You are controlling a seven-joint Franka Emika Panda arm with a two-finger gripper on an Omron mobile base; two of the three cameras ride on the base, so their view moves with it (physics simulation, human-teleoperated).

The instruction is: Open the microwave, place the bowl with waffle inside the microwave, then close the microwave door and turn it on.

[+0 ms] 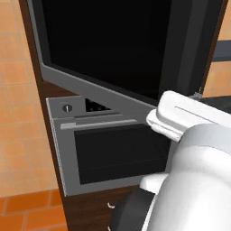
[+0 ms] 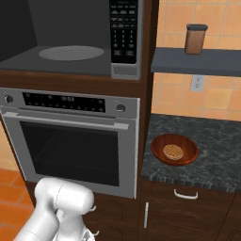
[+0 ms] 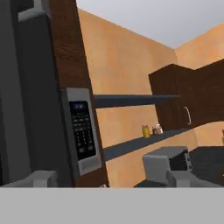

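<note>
In your right base view, the large built-in microwave with a grey-silver frame (image 2: 70,52) stands open at the upper left: you look straight into its grey interior, where a pale round turntable (image 2: 70,52) lies flat on the floor, and the side keypad of small buttons (image 2: 124,30) sits at the right edge of the cavity. Below it is the silver oven with a horizontal bar handle and two knobs (image 2: 70,141). Further right, on the dark speckled stone table (image 2: 212,155), rests the small round reddish-brown shallow bowl (image 2: 174,149), upright, with the small round golden-tan waffle (image 2: 172,151) lying flat in its middle; bowl and microwave are well apart. Above the table, a brown jar with a dark lid (image 2: 195,39) stands on a grey shelf (image 2: 195,62). In your left base view, the wide black glass microwave door (image 1: 108,45) is swung out toward the camera, its grey lower rim slanting across the oven front. Your pincer's jaws stand spread wide, with nothing held between them.
</note>
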